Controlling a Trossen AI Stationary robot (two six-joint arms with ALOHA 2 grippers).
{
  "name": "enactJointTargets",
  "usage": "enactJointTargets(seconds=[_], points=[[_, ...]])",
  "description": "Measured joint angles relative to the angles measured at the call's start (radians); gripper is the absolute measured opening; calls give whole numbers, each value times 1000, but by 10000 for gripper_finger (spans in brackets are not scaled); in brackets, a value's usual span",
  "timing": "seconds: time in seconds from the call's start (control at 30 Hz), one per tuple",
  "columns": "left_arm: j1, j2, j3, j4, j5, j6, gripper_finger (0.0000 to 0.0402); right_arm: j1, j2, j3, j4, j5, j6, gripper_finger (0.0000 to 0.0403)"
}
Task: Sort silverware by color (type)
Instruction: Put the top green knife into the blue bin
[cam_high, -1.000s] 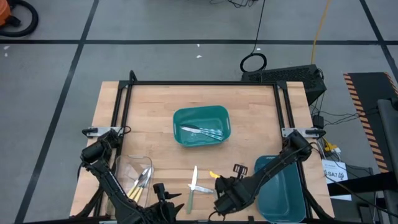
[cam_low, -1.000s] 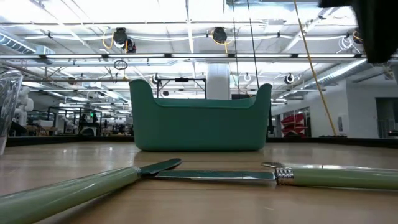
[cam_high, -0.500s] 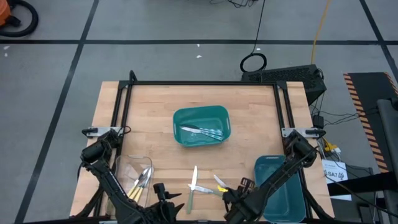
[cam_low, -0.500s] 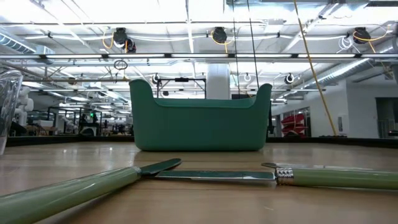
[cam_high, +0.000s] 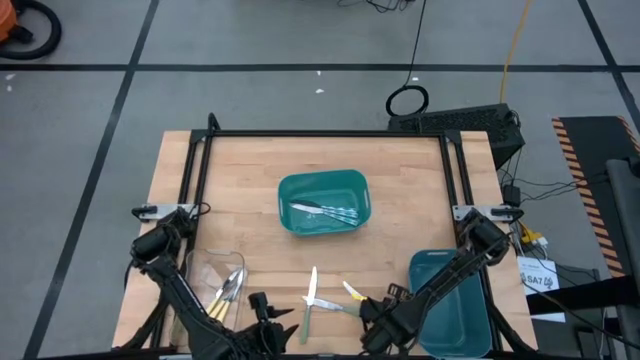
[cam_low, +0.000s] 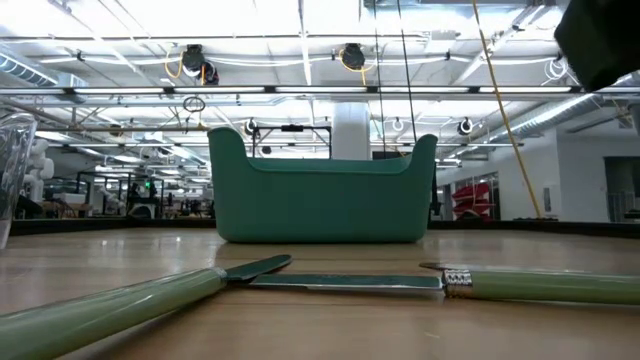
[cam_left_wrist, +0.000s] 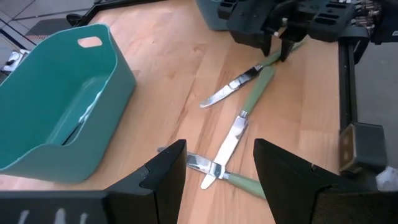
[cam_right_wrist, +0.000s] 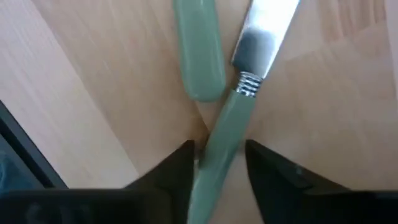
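Near the glossy teal oval bin (cam_high: 324, 203), holding bluish metal cutlery (cam_high: 327, 211), green-handled knives (cam_left_wrist: 231, 138) lie crossed on bare butcher-block table (cam_high: 250, 170). The right gripper (cam_right_wrist: 217, 163) straddles one slim green handle (cam_right_wrist: 222, 140), fingers apart. The left gripper (cam_left_wrist: 216, 163) hovers spread beside a clear tub (cam_high: 212, 282) of yellow-handled pieces (cam_high: 228, 292).

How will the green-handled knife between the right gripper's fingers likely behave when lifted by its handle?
The green-handled knife looks rigid, so it probably won't flop. Its smooth, rounded handle may slip or twist between the fingers. The long steel blade could tip it blade-down.
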Motion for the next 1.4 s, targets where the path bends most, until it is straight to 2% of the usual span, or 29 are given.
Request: enactJointTargets(seconds=[0.17, 0.43, 0.63, 0.93, 1.07, 1.23, 1.4], points=[[24, 0, 0, 1, 0, 32, 195, -33, 0, -16, 17, 9, -53, 37], [62, 0, 0, 4, 0, 80, 195, -80, -4, -7, -48, 150, -96, 31], [82, 8, 0, -4, 1, 97, 195, -105, -27, -10, -42, 173, -150, 1], [132, 72, 0, 9, 90, 145, 195, -106, -35, -11, -32, 171, -159, 0], [150, 89, 0, 58, 138, 197, 195, -104, -60, -13, -40, 153, -126, 27], [161, 92, 0, 158, 190, 325, 195, -73, -112, -11, -93, 153, -118, 93], [173, 92, 0, 236, 208, 451, 195, -47, -93, -31, -83, 166, -142, 156]])
